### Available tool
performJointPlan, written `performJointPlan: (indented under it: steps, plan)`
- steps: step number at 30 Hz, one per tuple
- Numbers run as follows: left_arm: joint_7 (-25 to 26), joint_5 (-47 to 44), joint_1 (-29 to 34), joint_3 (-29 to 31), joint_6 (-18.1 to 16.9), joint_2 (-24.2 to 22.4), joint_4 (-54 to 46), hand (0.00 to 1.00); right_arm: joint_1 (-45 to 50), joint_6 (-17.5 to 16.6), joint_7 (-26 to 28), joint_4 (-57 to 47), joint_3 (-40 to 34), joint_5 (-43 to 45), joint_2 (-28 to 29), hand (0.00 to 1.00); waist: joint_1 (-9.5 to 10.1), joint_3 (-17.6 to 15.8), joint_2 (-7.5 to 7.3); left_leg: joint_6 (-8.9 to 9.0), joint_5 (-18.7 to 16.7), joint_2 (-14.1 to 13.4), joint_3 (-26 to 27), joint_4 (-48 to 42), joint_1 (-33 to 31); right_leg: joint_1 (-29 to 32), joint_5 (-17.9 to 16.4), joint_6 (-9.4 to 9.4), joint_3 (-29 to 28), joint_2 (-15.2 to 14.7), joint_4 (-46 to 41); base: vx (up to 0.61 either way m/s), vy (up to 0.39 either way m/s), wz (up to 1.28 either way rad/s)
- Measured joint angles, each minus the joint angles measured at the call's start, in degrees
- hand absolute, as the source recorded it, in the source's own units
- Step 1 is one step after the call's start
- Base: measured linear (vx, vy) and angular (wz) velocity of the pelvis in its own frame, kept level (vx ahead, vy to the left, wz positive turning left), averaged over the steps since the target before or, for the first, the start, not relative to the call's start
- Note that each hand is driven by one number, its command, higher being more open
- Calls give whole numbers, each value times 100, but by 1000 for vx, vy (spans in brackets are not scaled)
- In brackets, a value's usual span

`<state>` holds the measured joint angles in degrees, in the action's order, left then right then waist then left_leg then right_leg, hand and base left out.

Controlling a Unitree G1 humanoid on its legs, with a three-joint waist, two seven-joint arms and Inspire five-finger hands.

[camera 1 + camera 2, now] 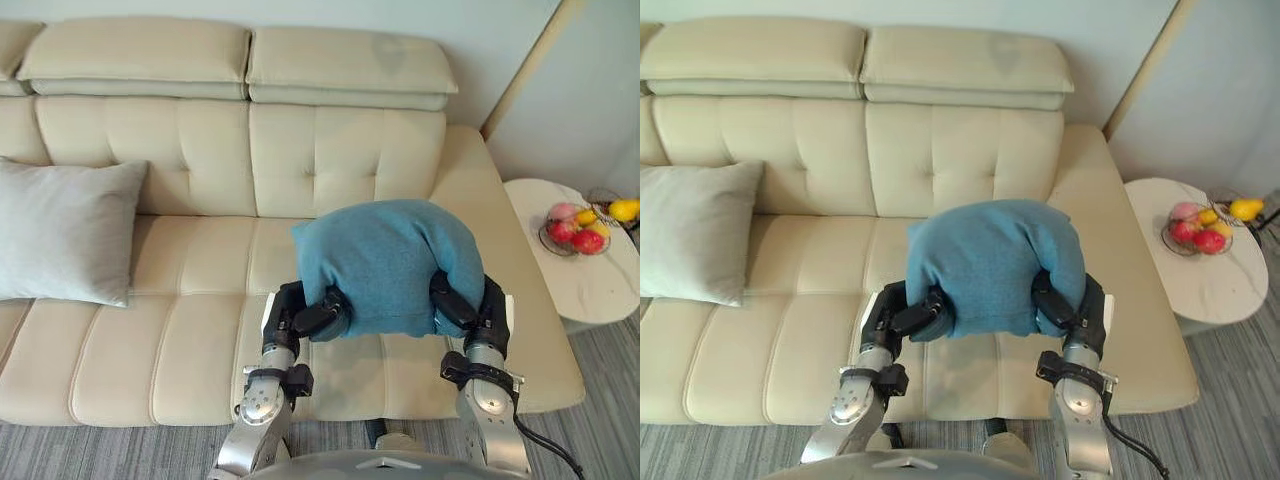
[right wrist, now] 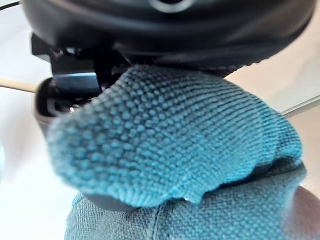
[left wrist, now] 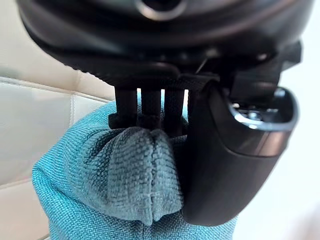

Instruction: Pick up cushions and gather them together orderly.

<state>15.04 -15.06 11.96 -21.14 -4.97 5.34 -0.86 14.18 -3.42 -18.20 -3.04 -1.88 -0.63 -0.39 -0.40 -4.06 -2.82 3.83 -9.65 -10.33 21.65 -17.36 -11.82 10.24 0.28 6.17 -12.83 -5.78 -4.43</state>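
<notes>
**A:** Status: the teal cushion [image 1: 385, 262] is off the seat. It is held up over the front edge of the sofa [image 1: 150, 350], in its right half. We log the pick-up as done.

**B:** Grip?

**A:** The left hand [image 1: 318, 315] clamps the lower left corner, with its fingers [image 3: 150, 107] curled into the bunched cloth against the thumb. The right hand [image 1: 455, 303] is curled round the lower right corner in the same way.

**B:** What is left?

**A:** We judge the gathering not yet done. The grey cushion [image 1: 62, 232] leans on the backrest at the sofa's left end, well apart from the teal one. The teal cushion has yet to go over there and be squared up beside it.

**B:** What can we not see?

**A:** The grey cushion's left edge and the sofa's left end are cut off, so we cannot tell whether more cushions lie there. In the right wrist view a bulging corner of cloth covers the fingers, so we read that grip from the head views. The seat directly under the teal cushion is hidden. A side table [image 1: 580, 275] with a fruit bowl [image 1: 578, 228] stands by the sofa's right end.
</notes>
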Motion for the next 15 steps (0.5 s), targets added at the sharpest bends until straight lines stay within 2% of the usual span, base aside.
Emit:
performJointPlan:
  steps: [7,10,15]
  plan:
    - [409,13,-712,43,-2,-36,-217,0,-690,1,-345,-186,158,-216,-188,0,160,-27,59,-85,242,47,-121,110,-644,632,175,40,290,-54,-58,-42,1,11]
    - [715,125,-1379,44,-6,-71,-230,0,-1318,2,-660,-270,160,-436,-234,0,267,-74,132,-111,394,68,-263,111,-1003,980,174,40,489,-60,-226,-83,-10,22]
    - [1040,191,-2370,161,-14,-78,-227,0,-2277,5,-1060,-263,142,-437,-324,0,303,-141,215,-110,600,91,-469,108,-1438,1331,171,35,674,-67,-317,-99,-13,20]
